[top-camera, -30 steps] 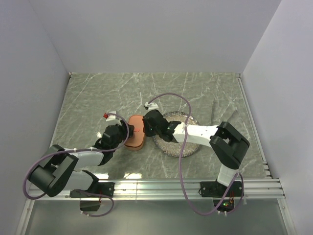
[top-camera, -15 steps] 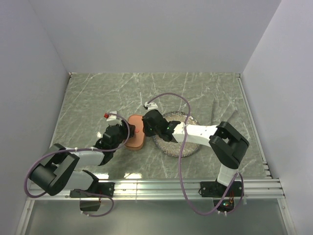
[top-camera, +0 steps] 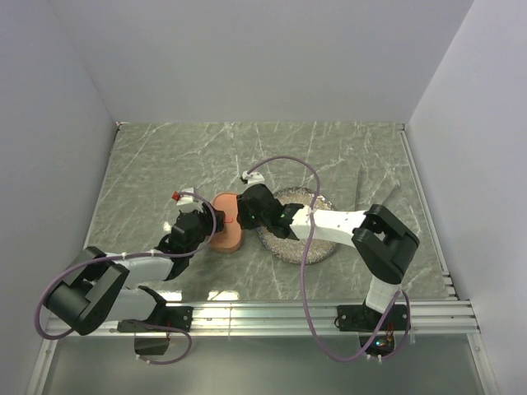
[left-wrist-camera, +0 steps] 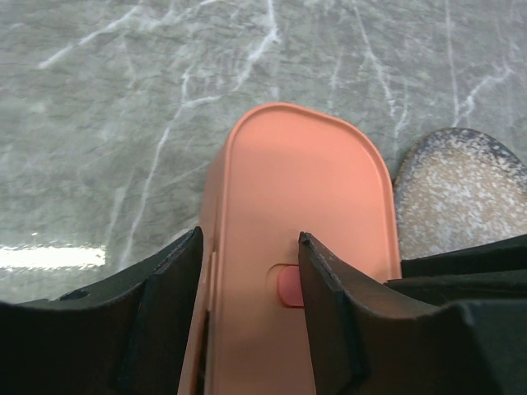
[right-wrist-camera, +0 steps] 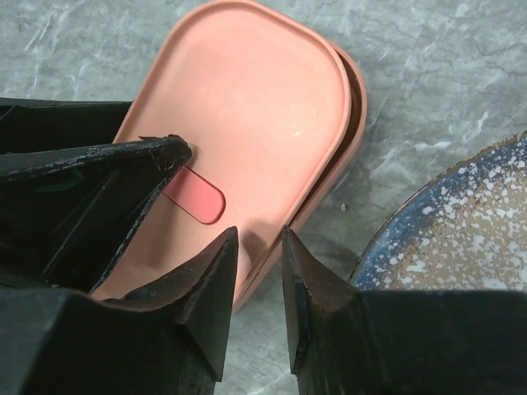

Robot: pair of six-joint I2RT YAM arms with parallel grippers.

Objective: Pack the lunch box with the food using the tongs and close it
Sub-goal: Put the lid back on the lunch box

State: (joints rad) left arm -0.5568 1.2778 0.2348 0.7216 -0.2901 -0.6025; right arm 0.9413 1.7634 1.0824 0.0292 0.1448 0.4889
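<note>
The salmon-orange lunch box lies between both grippers, its lid on top and sitting slightly askew, so the tray rim shows along one side. My left gripper is open and straddles the box's left wall, one finger over the lid beside the red mark. At the opposite side my right gripper is open by a narrow gap across the lid's edge. The food is hidden. The thin grey tongs lie far right on the table.
The round speckled plate sits right of the lunch box, under the right arm; its rim shows in both wrist views. White walls close the marble table on three sides.
Both grippers have widened their jaws around the lunch box, the right one in the last half second. The left gripper drew back slightly. The lid stays on the box.
</note>
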